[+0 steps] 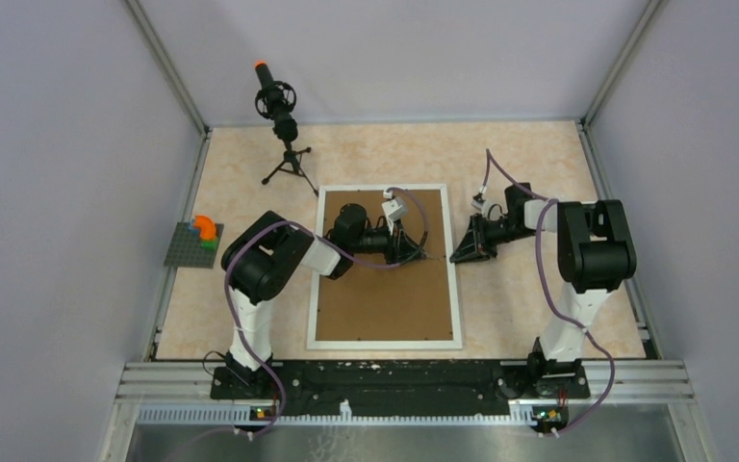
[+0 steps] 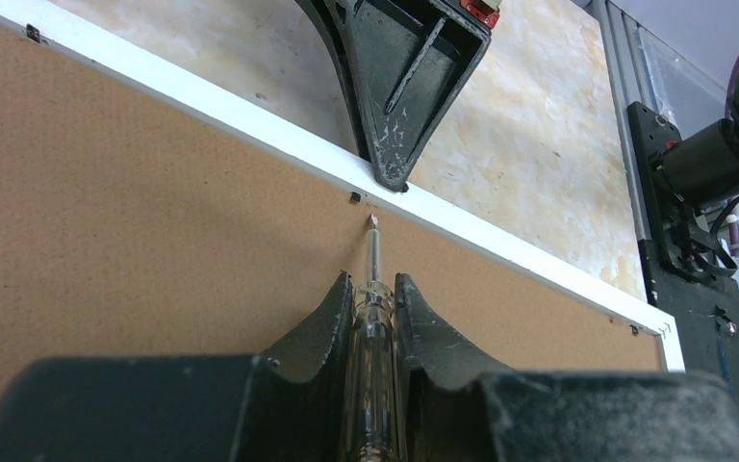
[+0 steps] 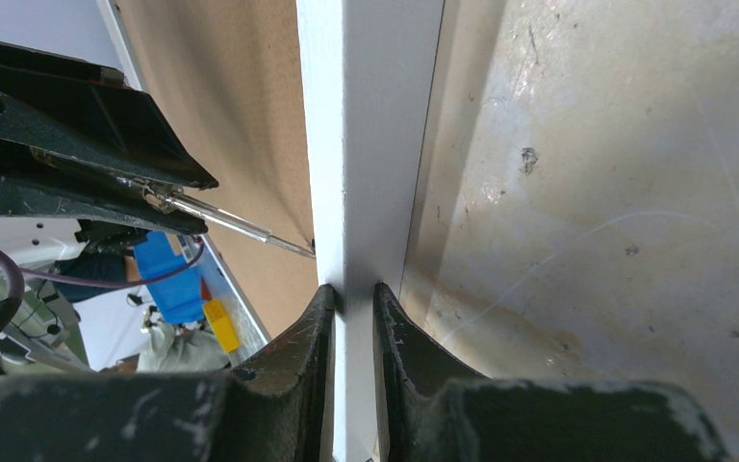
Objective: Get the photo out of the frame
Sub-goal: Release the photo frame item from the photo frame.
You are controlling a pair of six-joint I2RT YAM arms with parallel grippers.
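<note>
The frame (image 1: 385, 343) was laid face down in the middle of the table (image 1: 520, 164), with its brown board (image 1: 385, 298) turned up, so the photo was hidden. Its white right edge was pressed down by the closed fingers of the right gripper (image 3: 354, 294). A screwdriver (image 2: 373, 332) with a see-through handle was held tight by the left gripper (image 2: 373, 287), and its tip was pointed at a small black clip (image 2: 354, 198) by that edge. A black stand (image 1: 284, 135) was set far back.
</note>
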